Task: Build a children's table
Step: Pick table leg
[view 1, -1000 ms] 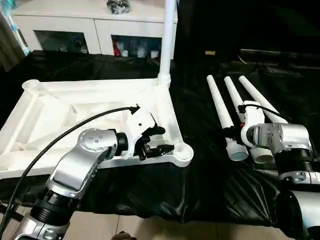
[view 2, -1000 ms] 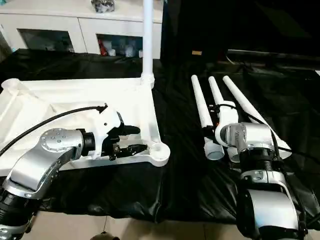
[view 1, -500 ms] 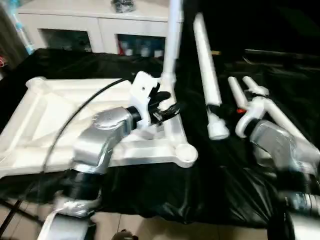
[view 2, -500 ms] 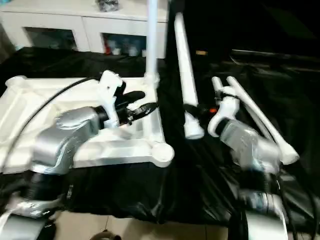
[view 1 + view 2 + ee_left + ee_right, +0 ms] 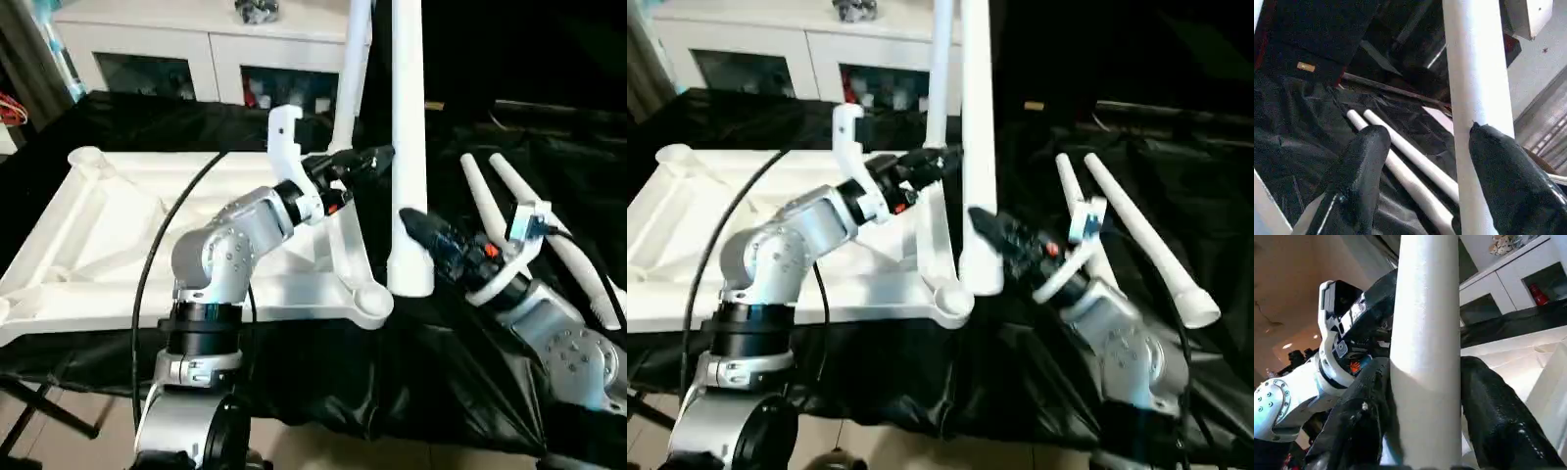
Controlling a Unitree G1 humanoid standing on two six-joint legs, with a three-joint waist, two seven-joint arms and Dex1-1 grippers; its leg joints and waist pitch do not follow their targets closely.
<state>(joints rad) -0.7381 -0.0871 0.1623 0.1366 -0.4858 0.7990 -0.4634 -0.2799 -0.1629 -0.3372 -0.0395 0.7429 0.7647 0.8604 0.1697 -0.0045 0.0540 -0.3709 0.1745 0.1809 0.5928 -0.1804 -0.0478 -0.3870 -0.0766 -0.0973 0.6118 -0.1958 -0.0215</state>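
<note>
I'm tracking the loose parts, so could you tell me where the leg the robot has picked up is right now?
The held leg stands upright in the right pincer, just above the tabletop's near right corner socket in the head views, beside the already fitted leg.

- The table top (image 5: 127, 211) and the four legs, including the held leg (image 5: 407, 147), are seen as plain white.
- The cloth (image 5: 470, 372) is black.
- The fingers (image 5: 1359, 166) are black; the forearms appear silver.
</note>
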